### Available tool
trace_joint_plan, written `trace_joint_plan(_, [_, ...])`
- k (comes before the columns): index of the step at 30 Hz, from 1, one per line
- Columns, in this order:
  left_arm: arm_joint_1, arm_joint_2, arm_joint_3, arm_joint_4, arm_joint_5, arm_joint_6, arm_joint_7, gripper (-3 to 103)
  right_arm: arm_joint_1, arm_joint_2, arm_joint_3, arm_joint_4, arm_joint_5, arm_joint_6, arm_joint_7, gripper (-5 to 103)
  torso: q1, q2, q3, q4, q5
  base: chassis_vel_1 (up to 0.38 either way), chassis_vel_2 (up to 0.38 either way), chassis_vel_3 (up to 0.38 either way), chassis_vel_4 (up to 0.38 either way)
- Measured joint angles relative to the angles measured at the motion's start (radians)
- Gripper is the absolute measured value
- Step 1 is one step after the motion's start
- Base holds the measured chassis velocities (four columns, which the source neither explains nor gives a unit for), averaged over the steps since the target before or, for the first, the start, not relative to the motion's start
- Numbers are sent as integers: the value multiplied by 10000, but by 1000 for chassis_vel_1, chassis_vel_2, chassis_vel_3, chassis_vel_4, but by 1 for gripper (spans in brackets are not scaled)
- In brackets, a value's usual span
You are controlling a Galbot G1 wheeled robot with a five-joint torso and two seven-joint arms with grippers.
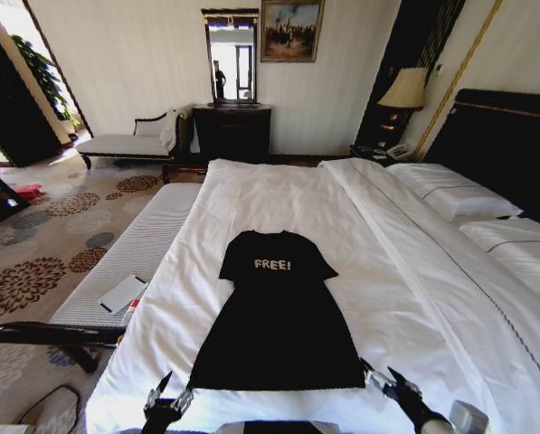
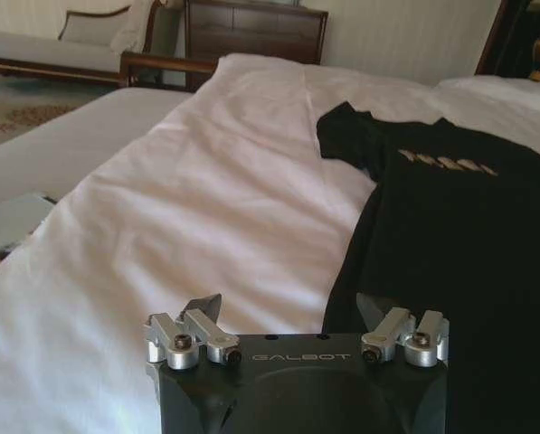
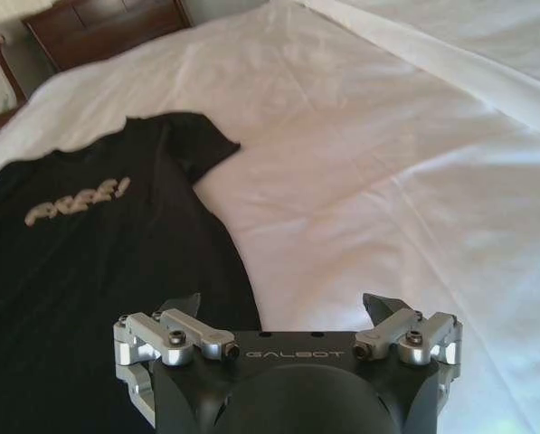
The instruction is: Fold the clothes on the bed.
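Observation:
A black short-sleeved T-shirt (image 1: 277, 312) with white "FREE!" lettering lies flat and spread out on the white bed (image 1: 288, 194), hem toward me. My left gripper (image 1: 168, 395) hovers open just off the hem's left corner. My right gripper (image 1: 383, 375) is open too, near the hem's right corner. From the left wrist, the open left gripper (image 2: 288, 309) straddles the shirt's (image 2: 459, 235) left edge over the sheet. Seen from the right wrist, the open right gripper (image 3: 281, 306) sits over the shirt's (image 3: 98, 262) right edge. Neither holds anything.
White pillows (image 1: 455, 190) and a dark headboard (image 1: 509, 149) are at the right. A striped bench (image 1: 129, 253) with a white notebook (image 1: 123, 294) runs along the bed's left side. A chaise (image 1: 129, 140) and a dark dresser (image 1: 232, 131) stand by the far wall.

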Motion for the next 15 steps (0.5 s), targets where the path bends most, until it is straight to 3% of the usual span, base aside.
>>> trace_joint_plan(2, [-344, -92, -78, -162, 93, -22, -51, 96, 534, -553, 128, -34, 640, 4, 12, 100, 0, 0, 0, 0, 0, 0, 0, 0, 0])
trace_joint_plan(5, [-719, -146, -101, -222, 305, 88, -55, 100, 1085, -1154, 171, -200, 1019, 4, 14, 100, 0, 0, 0, 2, 1, 0, 0, 0, 0])
trace_joint_plan(8, [-1501, -180, -16, -244, 810, 424, -49, 100, 2134, -2252, 97, -697, 1559, -12, 48, 100, 1, 0, 0, 3, 1, 0, 0, 0, 0])
trace_joint_plan(10, [-1677, -182, 21, -255, 854, 534, -49, 100, 2301, -2419, 56, -817, 1605, -13, 49, 100, 0, -1, 1, 5, 1, 0, 0, 0, 0])
trace_joint_plan(13, [-2852, -130, 354, -163, 895, 1346, -286, 100, 3461, -3216, -466, -1702, 1959, 19, -13, 100, 1, -1, 2, -1, 1, 0, 0, 0, 0])
trace_joint_plan(15, [-3109, -86, 408, -97, 877, 1471, -349, 100, 3822, -3359, -674, -1972, 2140, 18, 20, 100, 0, 0, 1, 0, 0, 0, 0, 0, 0])
